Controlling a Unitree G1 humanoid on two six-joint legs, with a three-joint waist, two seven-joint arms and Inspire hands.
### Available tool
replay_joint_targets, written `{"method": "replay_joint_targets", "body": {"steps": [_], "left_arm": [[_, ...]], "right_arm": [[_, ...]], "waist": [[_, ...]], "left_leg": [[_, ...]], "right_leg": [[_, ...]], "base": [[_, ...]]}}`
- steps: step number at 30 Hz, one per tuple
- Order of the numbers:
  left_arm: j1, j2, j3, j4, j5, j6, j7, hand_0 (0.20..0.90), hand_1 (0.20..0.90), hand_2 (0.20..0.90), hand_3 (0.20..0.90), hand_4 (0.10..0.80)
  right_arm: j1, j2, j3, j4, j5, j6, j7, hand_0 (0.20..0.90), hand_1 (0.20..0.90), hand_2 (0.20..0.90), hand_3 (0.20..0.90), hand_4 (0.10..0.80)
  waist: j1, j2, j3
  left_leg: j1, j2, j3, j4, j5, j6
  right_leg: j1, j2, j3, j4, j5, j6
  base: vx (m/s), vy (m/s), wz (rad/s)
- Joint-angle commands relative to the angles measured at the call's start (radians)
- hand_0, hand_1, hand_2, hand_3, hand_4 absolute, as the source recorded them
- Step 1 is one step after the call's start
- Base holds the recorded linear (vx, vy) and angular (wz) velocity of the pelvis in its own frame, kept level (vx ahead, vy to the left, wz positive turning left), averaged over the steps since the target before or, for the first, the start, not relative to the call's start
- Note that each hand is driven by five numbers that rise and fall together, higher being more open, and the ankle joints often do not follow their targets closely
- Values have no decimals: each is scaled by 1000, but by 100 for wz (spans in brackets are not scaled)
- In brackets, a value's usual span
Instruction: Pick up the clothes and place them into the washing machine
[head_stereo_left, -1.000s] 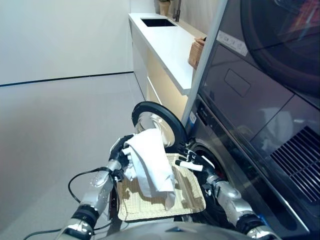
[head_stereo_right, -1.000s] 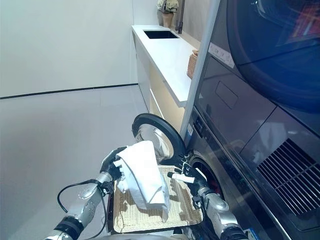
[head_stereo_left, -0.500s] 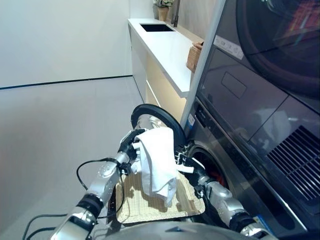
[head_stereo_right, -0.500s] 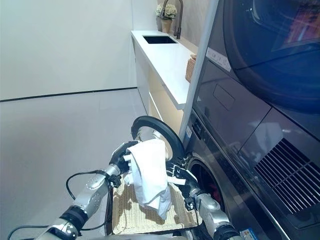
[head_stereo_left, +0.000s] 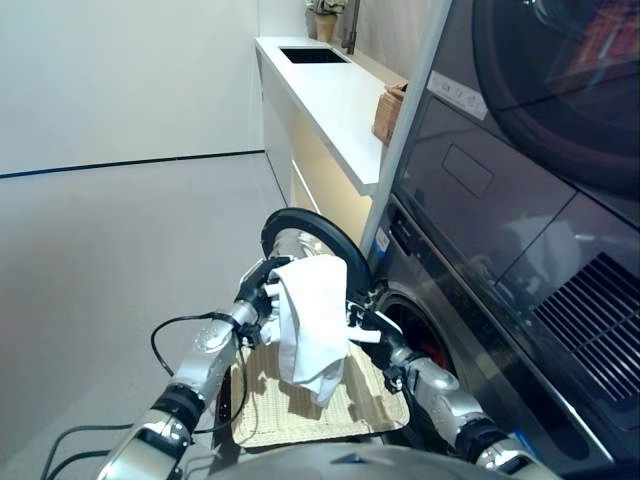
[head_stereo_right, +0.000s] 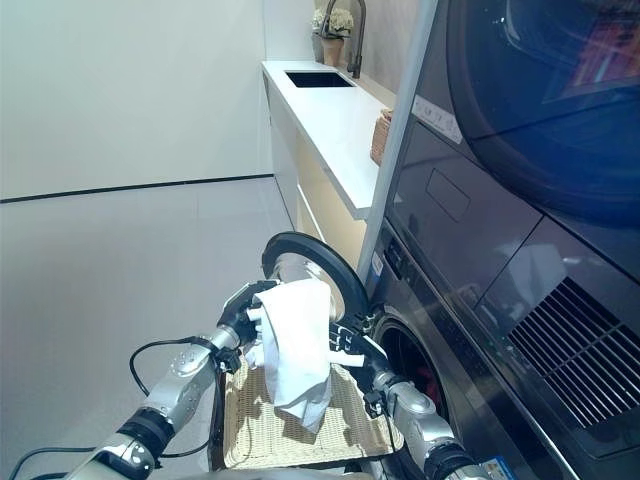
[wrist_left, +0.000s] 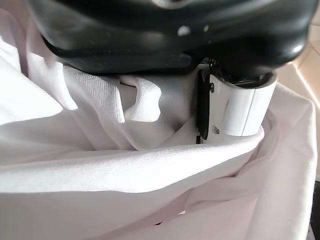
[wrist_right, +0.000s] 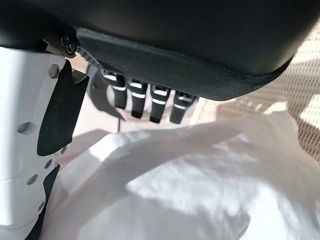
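My left hand (head_stereo_left: 257, 299) is shut on a white cloth (head_stereo_left: 312, 322) and holds it up above the shallow wicker basket (head_stereo_left: 372, 402); the cloth hangs down toward the basket. In the left wrist view the hand (wrist_left: 150, 30) grips bunched white cloth (wrist_left: 150, 190). My right hand (head_stereo_left: 366, 327) is open, with straight fingers against the cloth's right side, just in front of the washing machine's round opening (head_stereo_left: 422, 345). The right wrist view shows that hand (wrist_right: 200, 40) over the cloth (wrist_right: 190, 185) and the basket's weave (wrist_right: 305, 90). The machine's round door (head_stereo_left: 300, 236) stands open behind the cloth.
A white counter (head_stereo_left: 335, 85) with a sink runs along the wall beyond the machine, with a small wicker basket (head_stereo_left: 391, 108) on its near end. A second dark machine (head_stereo_left: 540, 120) is stacked above. Open grey floor (head_stereo_left: 120, 250) lies to the left.
My left hand has kept hold of the cloth and moved it slightly toward the machine's opening. My right hand has come up against the cloth. The camera has shifted a little.
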Motion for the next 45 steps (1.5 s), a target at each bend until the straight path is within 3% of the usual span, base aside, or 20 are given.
{"method": "replay_joint_targets", "body": {"steps": [1, 16, 32, 45], "left_arm": [[-215, 7, 3, 39, 10, -132, -14, 200, 200, 200, 200, 300], [-187, 56, 84, 67, 3, -143, -8, 200, 200, 200, 200, 300], [-198, 64, 97, 61, 101, -170, 81, 200, 200, 200, 200, 300], [-239, 23, 44, -9, 90, -175, 87, 200, 200, 200, 200, 300]], "right_arm": [[-142, -24, 7, -74, 11, -54, 18, 900, 900, 900, 900, 800], [-89, -87, -113, -34, 25, -60, 14, 900, 900, 900, 900, 800], [-69, -61, -50, -115, 37, -61, 44, 900, 900, 900, 900, 800], [-92, -26, 2, -167, 81, -52, 62, 900, 900, 900, 900, 800]], "waist": [[-2, 6, -22], [-3, 3, -21], [2, 1, -21], [1, 0, -18]], "left_leg": [[-33, 51, -52, -7, 3, -66], [-33, 48, -58, -7, 1, -66], [-30, 50, -56, -7, 4, -66], [-32, 52, -58, -7, 6, -68]], "right_leg": [[51, -87, -4, 15, -37, 89], [55, -83, -7, 14, -38, 90], [60, -83, -11, 15, -40, 89], [62, -81, -18, 13, -41, 87]], "base": [[0, 0, 0], [0, 0, 0], [0, 0, 0], [0, 0, 0]]}}
